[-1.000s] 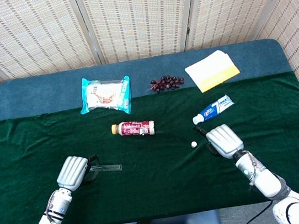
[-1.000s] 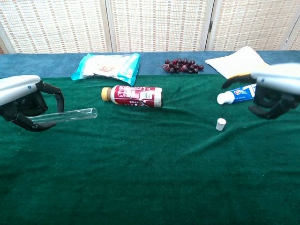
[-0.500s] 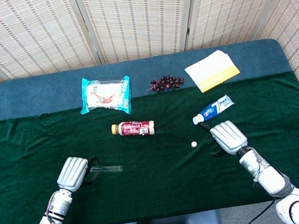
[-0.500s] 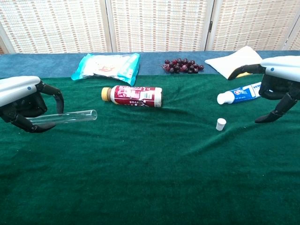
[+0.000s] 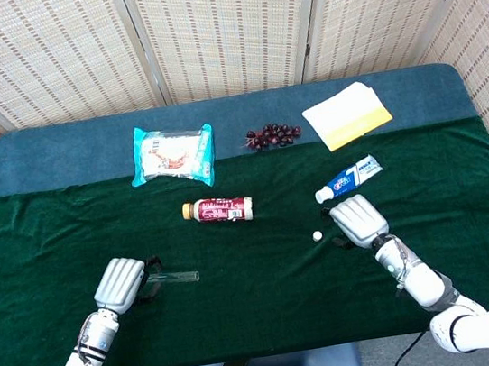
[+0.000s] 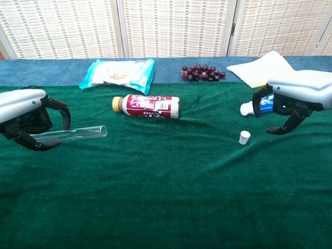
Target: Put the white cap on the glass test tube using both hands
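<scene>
Because capping needs one hand steadying the glass test tube (image 6: pixel 70 133), the left hand (image 6: pixel 28 119) grips it level, mouth toward the white cap (image 6: pixel 244 137); just beside that cap, the right hand (image 6: pixel 290 106) hovers unclenched, holding nothing.

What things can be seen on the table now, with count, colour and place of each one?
glass test tube: one, clear, held in left hand, open end toward centre
white cap: one, white, on cloth beside right hand, not touched
bottle: one, dark red label, yellow cap, lying mid-table
toothpaste tube: one, blue-white, right of centre
snack packet: one, teal, far left
grapes: one bunch, dark red, far centre
paper: white-yellow, far right
left hand: grips tube
right hand: open, near cap
</scene>
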